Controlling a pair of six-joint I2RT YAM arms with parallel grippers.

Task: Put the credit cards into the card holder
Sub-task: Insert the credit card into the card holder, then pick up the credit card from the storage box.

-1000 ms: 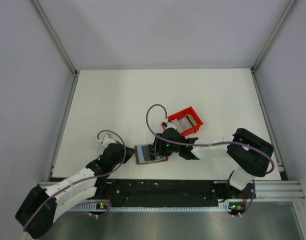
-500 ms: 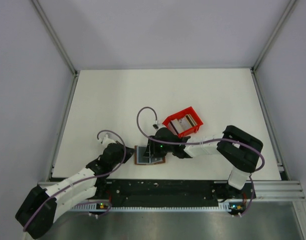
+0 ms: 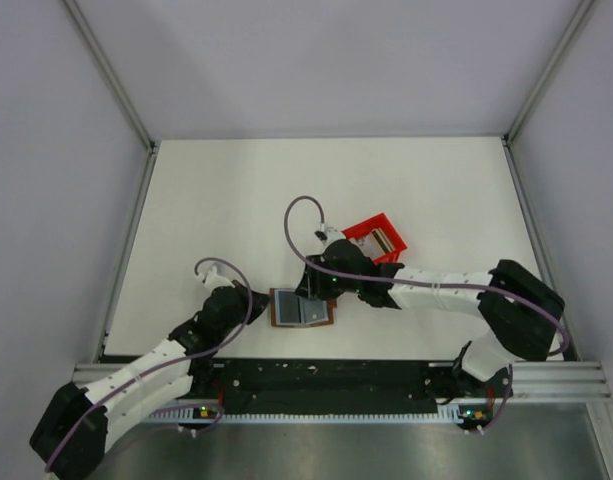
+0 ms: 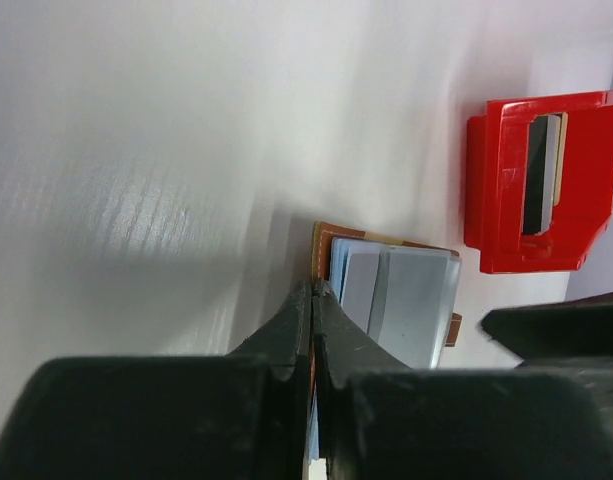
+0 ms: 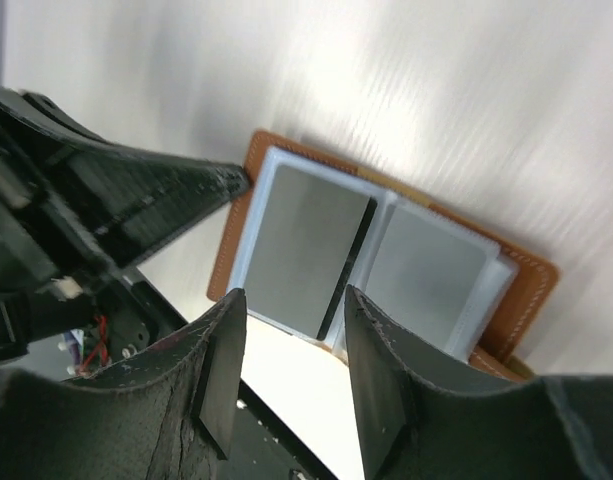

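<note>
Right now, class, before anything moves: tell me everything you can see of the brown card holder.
The card holder is a small brown wallet, leather-like with pale stitching round its rim, lying open and flat on the white table. Inside are two pages of grey pockets with a dark strip between them; a small tab sticks out of one side. The left gripper is shut on its edge, and the right gripper hangs open above it. The red bin stands nearby, not touching.
</note>
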